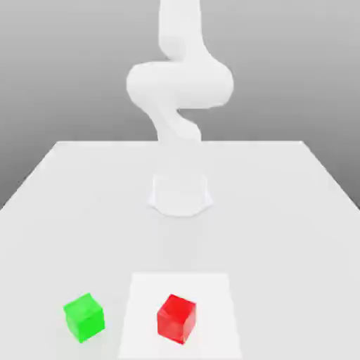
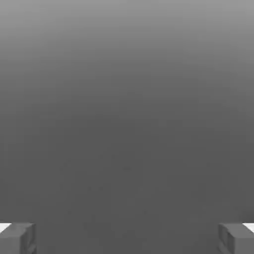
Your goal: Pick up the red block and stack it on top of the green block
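Note:
The red block (image 1: 176, 318) rests on a lighter square patch near the table's front edge, about at the exterior view's centre from left to right. The green block (image 1: 84, 317) lies on the table to the red block's left in the exterior view, about two block widths away. Behind them the white arm (image 1: 179, 91) rises from its round base (image 1: 181, 193) at mid table and bends high above. In the hand view my gripper (image 2: 127, 238) is open: its two grey fingertips (image 2: 18, 238) stand far apart with nothing between them, facing plain grey background.
The white table (image 1: 281, 211) spreads wide around the base, with bare surface on both sides. The lighter square patch (image 1: 211, 295) lies flat under the red block.

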You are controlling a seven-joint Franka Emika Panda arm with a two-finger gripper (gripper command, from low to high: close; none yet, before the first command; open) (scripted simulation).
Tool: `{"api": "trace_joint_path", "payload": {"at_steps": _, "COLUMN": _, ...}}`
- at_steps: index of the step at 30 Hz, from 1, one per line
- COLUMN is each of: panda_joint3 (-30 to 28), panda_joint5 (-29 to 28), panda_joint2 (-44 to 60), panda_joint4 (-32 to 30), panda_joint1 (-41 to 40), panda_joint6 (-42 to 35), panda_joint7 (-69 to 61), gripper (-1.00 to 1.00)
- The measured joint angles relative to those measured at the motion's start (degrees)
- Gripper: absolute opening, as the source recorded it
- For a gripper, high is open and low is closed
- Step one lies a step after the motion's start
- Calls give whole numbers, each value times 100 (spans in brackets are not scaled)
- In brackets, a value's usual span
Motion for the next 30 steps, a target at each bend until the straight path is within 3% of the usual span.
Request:
{"api": "trace_joint_path", "payload": {"at_steps": 16, "panda_joint3": -1243, "panda_joint5": 579, "panda_joint2": 3108, "panda_joint4": -942, "panda_joint1": 1284, "panda_joint6": 1369, "panda_joint7": -4079, "gripper": 0}}
{"api": "trace_joint_path", "payload": {"at_steps": 25, "panda_joint3": -1279, "panda_joint5": 549, "panda_joint2": 4783, "panda_joint4": -1460, "panda_joint1": 1303, "panda_joint6": 2165, "panda_joint7": -6067, "gripper": 0}}
{"api": "trace_joint_path", "payload": {"at_steps": 30, "panda_joint3": -869, "panda_joint5": 1062, "panda_joint2": 5794, "panda_joint4": -1362, "panda_joint1": 1001, "panda_joint6": 2939, "panda_joint7": -6639, "gripper": 0}}
